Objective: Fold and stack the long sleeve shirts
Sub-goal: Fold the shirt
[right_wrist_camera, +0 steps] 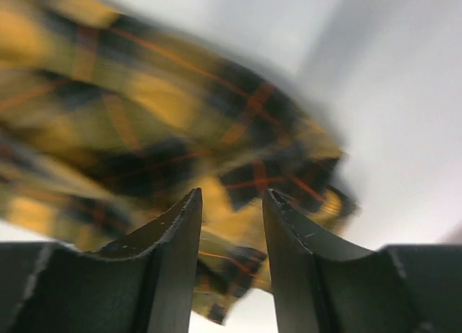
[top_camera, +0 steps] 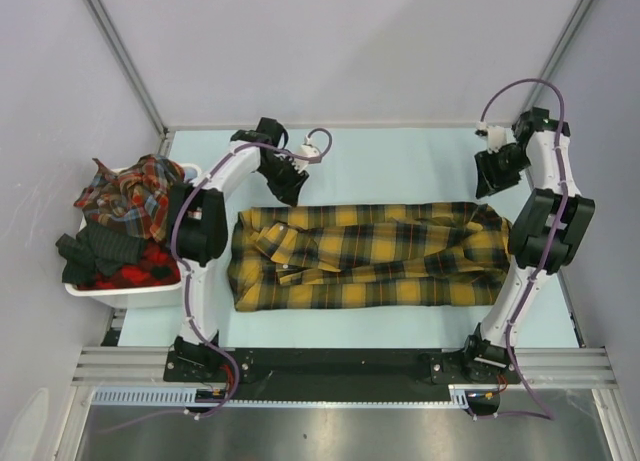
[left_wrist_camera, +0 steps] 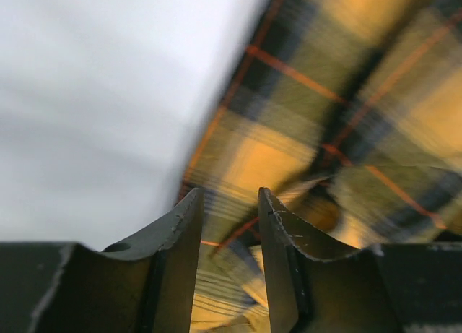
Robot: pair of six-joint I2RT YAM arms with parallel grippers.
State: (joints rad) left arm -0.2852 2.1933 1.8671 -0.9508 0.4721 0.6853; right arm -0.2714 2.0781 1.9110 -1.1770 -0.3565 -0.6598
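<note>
The mustard-yellow plaid shirt (top_camera: 370,256) lies folded into a long band across the table, collar at the left end. My left gripper (top_camera: 287,188) hovers just above the shirt's far left corner, jaws open and empty; the wrist view shows the yellow plaid (left_wrist_camera: 346,131) below the fingers (left_wrist_camera: 180,232). My right gripper (top_camera: 492,176) hovers above the shirt's far right corner, jaws open and empty; the blurred shirt end (right_wrist_camera: 216,145) shows below its fingers (right_wrist_camera: 289,232). Red-toned plaid shirts (top_camera: 130,196) lie heaped in the bin at left.
A white bin (top_camera: 125,293) at the table's left edge holds the heaped shirts and a dark garment (top_camera: 95,251). Pale blue table surface (top_camera: 400,161) lies beyond the shirt. Grey walls enclose the table on three sides.
</note>
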